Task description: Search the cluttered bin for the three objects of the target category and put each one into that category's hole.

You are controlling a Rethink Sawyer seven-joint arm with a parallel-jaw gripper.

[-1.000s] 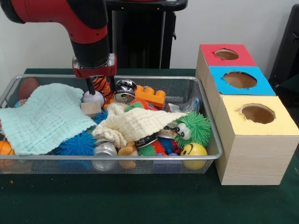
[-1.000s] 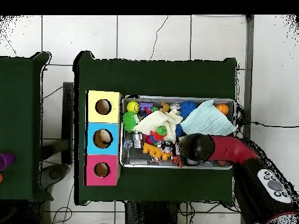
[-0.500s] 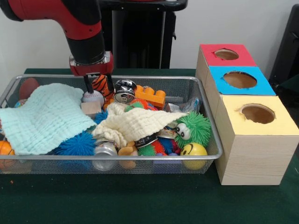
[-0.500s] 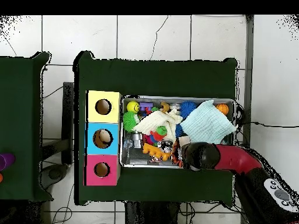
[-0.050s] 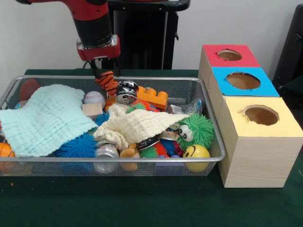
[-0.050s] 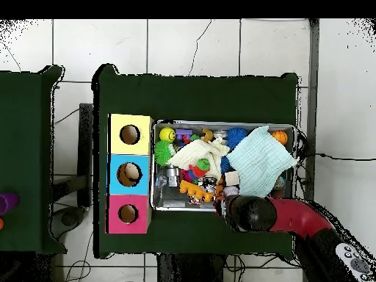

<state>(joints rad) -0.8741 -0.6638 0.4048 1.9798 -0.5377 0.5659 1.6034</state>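
End effector (image 5: 106, 72) sat above the back rim of the wire bin (image 5: 215, 142), fingers closed on an orange-and-black striped toy (image 5: 107, 81) — toy hung clear of the clutter, just over the rim. In the overhead view the arm (image 6: 283, 217) covered the grasp; only a bit of orange showed beside it.

Bin contents, front view: pale green cloth (image 5: 45, 118) spread over the left part, cream cloth (image 5: 137, 125) bunched in the middle. White baseball (image 5: 94, 97) near the back, a wooden block (image 5: 91, 109) just in front of it. Crushed can (image 5: 126, 91) touching an orange toy brick (image 5: 152, 97). Blue spiky ball (image 5: 78, 146) at the front wall, another can (image 5: 106, 152) beside it. Green fuzzy toy with eyes (image 5: 196, 130) and a yellow smiley ball (image 5: 196, 152) in the front right corner.

Three boxes stood in a row just right of the bin on the green tabletop (image 5: 142, 203) — red box (image 5: 229, 56) farthest back, blue box (image 5: 242, 81) in the middle, yellow box (image 5: 260, 118) nearest. Each had one round hole on top.
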